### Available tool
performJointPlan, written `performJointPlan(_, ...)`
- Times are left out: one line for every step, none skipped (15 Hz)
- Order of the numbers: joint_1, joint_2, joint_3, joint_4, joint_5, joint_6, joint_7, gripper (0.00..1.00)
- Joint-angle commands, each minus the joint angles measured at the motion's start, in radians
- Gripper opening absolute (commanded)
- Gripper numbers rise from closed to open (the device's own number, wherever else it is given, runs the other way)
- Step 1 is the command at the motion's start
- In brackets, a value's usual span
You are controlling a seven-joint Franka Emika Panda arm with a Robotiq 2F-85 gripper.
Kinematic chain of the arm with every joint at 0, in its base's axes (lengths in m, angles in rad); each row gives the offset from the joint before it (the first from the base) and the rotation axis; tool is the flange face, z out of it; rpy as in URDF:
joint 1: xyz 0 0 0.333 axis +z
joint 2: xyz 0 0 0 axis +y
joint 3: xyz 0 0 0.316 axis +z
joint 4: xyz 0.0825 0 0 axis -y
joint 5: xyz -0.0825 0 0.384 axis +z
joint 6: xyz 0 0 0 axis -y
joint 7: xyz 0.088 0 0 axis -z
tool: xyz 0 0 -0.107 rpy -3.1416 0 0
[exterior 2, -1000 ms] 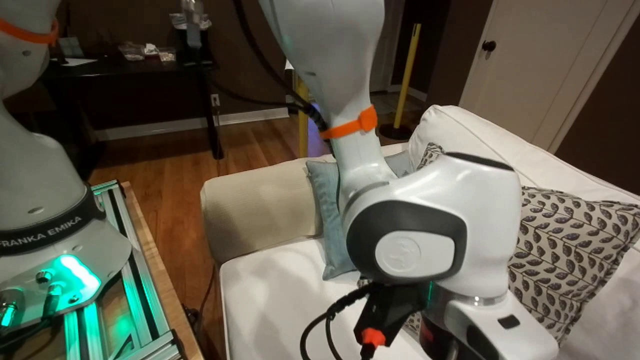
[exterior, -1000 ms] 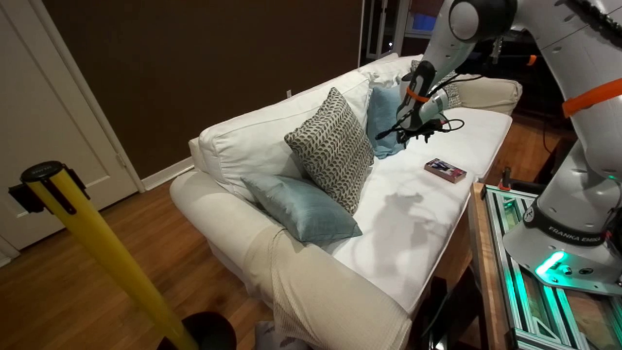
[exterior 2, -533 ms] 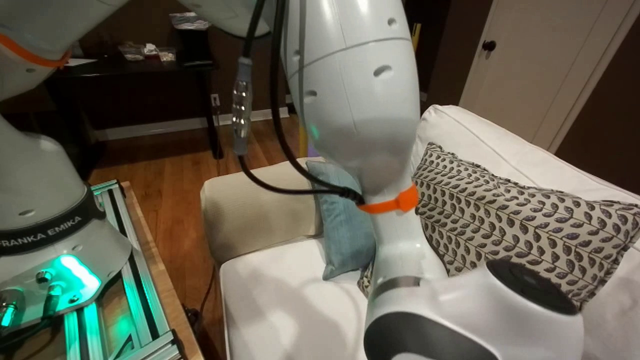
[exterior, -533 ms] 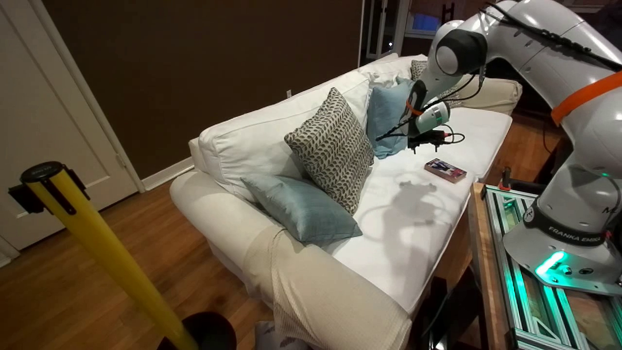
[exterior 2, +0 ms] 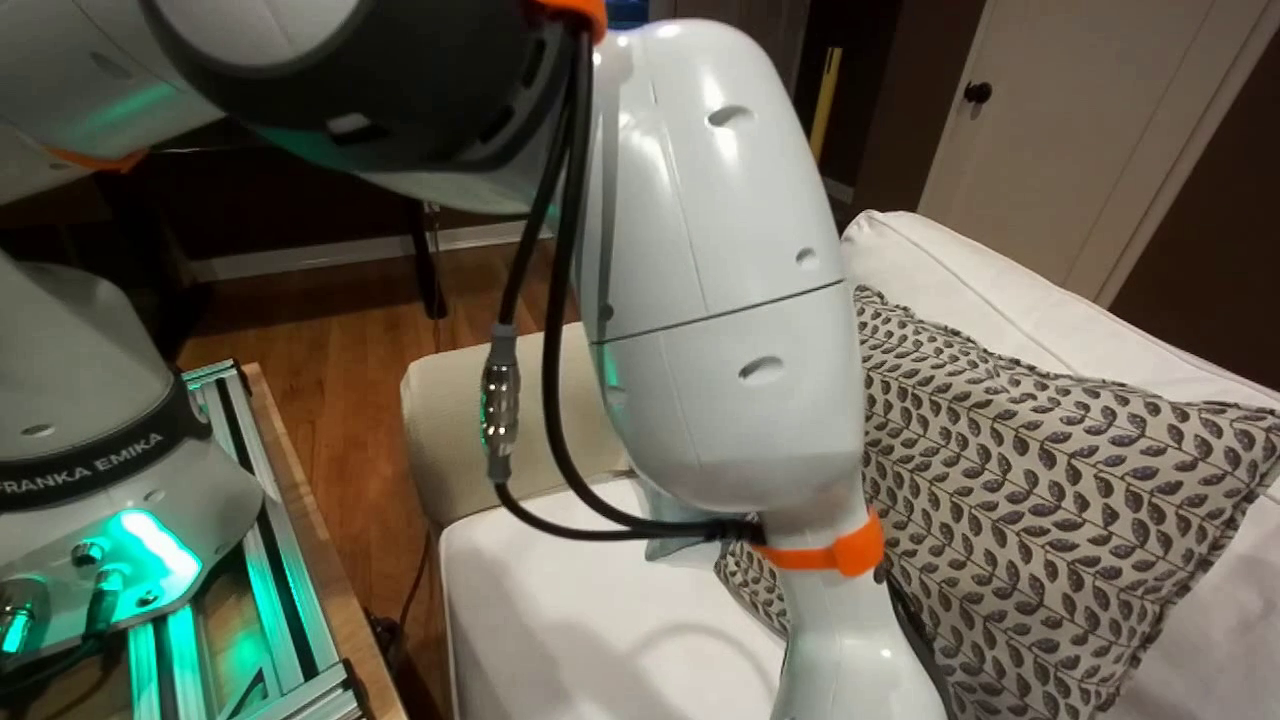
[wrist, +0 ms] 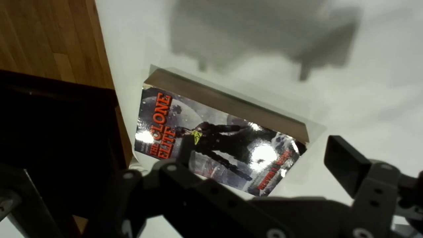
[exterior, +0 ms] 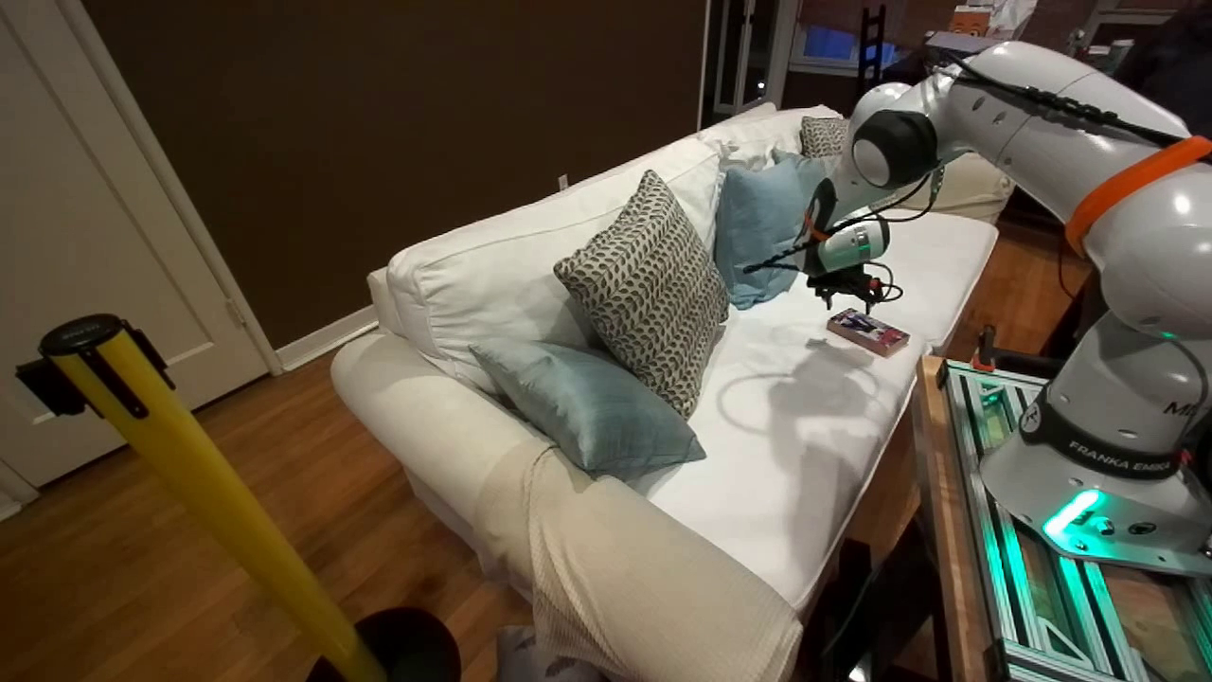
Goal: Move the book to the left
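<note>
The book (exterior: pixel 867 332) lies flat on the white sofa seat, near its front edge, in an exterior view. In the wrist view the book (wrist: pixel 214 132) shows a glossy dark and grey cover with red lettering and tan page edges. My gripper (exterior: pixel 849 305) is just above the book in that exterior view. In the wrist view the gripper (wrist: pixel 266 155) is open with nothing between its fingers. One finger overlaps the book's cover in the picture; the other is beyond its end over white fabric. Neither the book nor the gripper shows in an exterior view filled by the arm.
The white sofa (exterior: pixel 757 493) holds a grey patterned cushion (exterior: pixel 653 294) and light-blue pillows (exterior: pixel 587 403) along its back. The robot's wooden table (exterior: pixel 933 455) stands by the sofa's front edge. A yellow post (exterior: pixel 218 474) stands on the floor beyond the armrest.
My gripper has come down and shifted rightward in an exterior view, closer to the book, and the hand now points more straight down. The book has not moved.
</note>
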Motion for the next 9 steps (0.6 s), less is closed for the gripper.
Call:
performJointPlan(-0.007,0.02,-0.001,0.025,0.003,-0.005,0.004,1.0)
performJointPlan(-0.013,0.032,0.0,0.04,0.003,-0.006,0.008,1.0)
performJointPlan(-0.016,0.038,0.0,0.049,0.002,-0.007,0.011,1.0)
performJointPlan(-0.016,0.04,0.0,0.052,0.002,-0.006,0.012,1.0)
performJointPlan(-0.016,0.04,0.001,0.054,0.002,-0.007,0.013,1.0)
performJointPlan(-0.016,0.04,0.001,0.056,0.002,-0.008,0.014,1.0)
performJointPlan(-0.009,0.068,-0.01,0.077,0.01,0.05,0.042,1.0)
performJointPlan(-0.009,0.091,-0.014,0.103,0.013,0.091,0.054,1.0)
performJointPlan(-0.014,0.102,-0.01,0.121,0.017,0.101,0.06,1.0)
